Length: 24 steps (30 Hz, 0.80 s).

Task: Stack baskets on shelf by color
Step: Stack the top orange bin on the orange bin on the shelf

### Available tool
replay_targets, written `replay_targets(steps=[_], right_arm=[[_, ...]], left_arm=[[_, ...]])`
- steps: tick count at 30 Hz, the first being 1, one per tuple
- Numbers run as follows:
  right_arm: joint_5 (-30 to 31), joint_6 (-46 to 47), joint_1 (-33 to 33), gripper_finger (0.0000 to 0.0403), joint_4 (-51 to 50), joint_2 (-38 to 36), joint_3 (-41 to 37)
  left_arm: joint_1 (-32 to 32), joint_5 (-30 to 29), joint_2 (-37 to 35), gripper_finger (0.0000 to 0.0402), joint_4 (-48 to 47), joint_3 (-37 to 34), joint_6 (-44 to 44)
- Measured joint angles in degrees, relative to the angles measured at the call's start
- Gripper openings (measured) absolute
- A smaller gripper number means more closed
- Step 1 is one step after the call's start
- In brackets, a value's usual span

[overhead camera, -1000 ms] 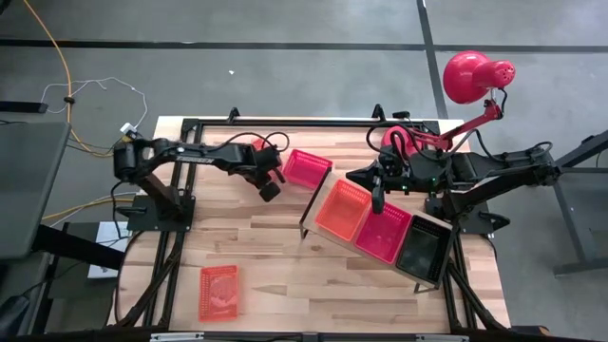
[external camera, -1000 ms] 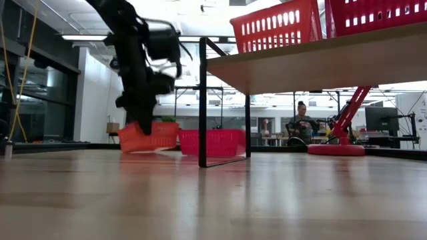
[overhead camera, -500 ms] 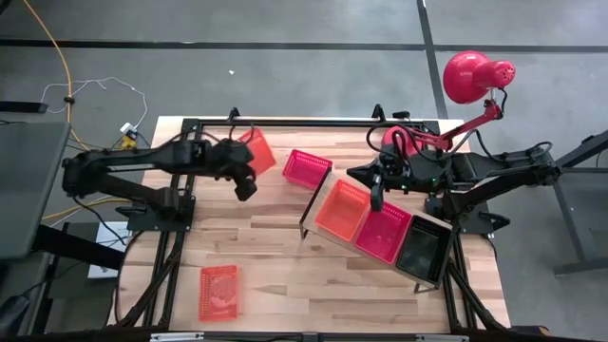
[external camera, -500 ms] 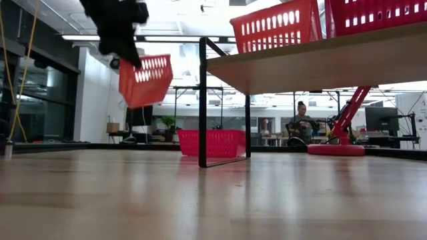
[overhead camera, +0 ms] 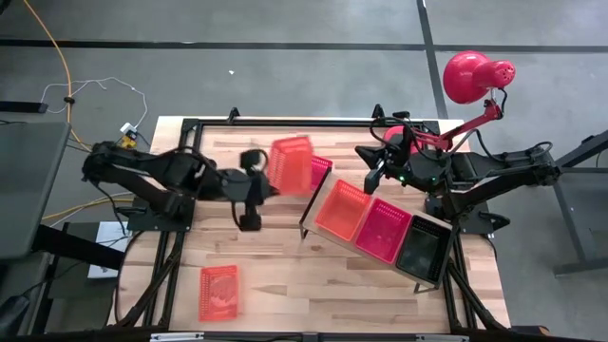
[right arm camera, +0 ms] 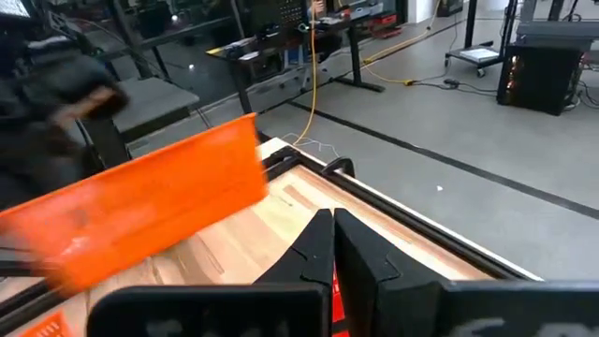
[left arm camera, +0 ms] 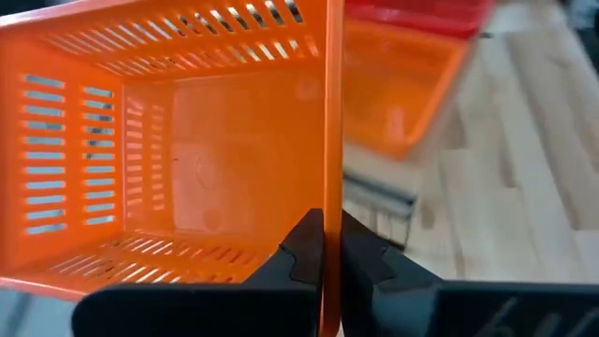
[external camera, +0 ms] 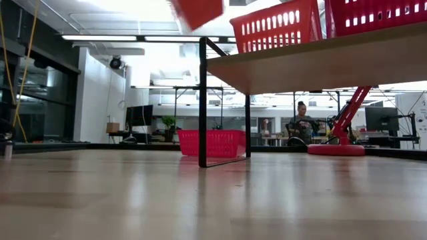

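My left gripper (overhead camera: pixel 268 182) is shut on an orange basket (overhead camera: pixel 291 163) held high over the table's middle, left of the shelf (overhead camera: pixel 319 197). Only its lower corner (external camera: pixel 197 9) shows in the low view. Half under it, a red basket (overhead camera: pixel 321 169) rests flat on the table. On the shelf sit an orange basket (overhead camera: pixel 342 209), a red one (overhead camera: pixel 383 231) and a black one (overhead camera: pixel 421 249). Another orange basket (overhead camera: pixel 218 291) lies near the table's front. My right gripper (overhead camera: pixel 366 179) hangs shut and empty above the shelf's far end. My left gripper pinches one side wall of the orange basket at its rim (left arm camera: pixel 324 178), one finger (left arm camera: pixel 298 257) inside the basket and the other outside. The fingers come from the table's left, slanting down. The basket is lifted clear of the table and tilted.
A red desk lamp (overhead camera: pixel 467 76) stands at the far right corner, its round base (external camera: pixel 335 149) on the table. The shelf's black bracket leg (external camera: pixel 203 100) stands upright in the middle of the table. A person sits in the room beyond the table.
My left gripper has risen and swung toward the table's right, toward the shelf. It has carried the orange basket from the tabletop to high above the red basket, and the basket has tipped on the way. My right gripper has turned at the wrist and shifted a little toward the table's far side.
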Motion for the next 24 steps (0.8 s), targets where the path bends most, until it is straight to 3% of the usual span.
replay_targets(steps=[6,10,20,24], right_arm=[[-0.1,-0.5,0.0,0.0000,-0.1,0.0,0.0],[0.0,-1.5,0.0,0.0000,-0.8,-0.1,0.0],[3.9,-2.0,0.0,0.0000,-4.1,-0.7,0.0],[2.8,-2.0,0.0,0.0000,-4.0,-0.7,0.0]], left_arm=[[-5.1,0.0,9.9,0.0000,0.2,11.7,12.4],[-7.2,-0.1,15.6,0.0000,0.1,15.7,16.8],[-8.1,-1.8,25.6,0.0000,0.6,16.9,19.5],[-7.5,-3.1,27.8,0.0000,0.9,16.9,20.0]])
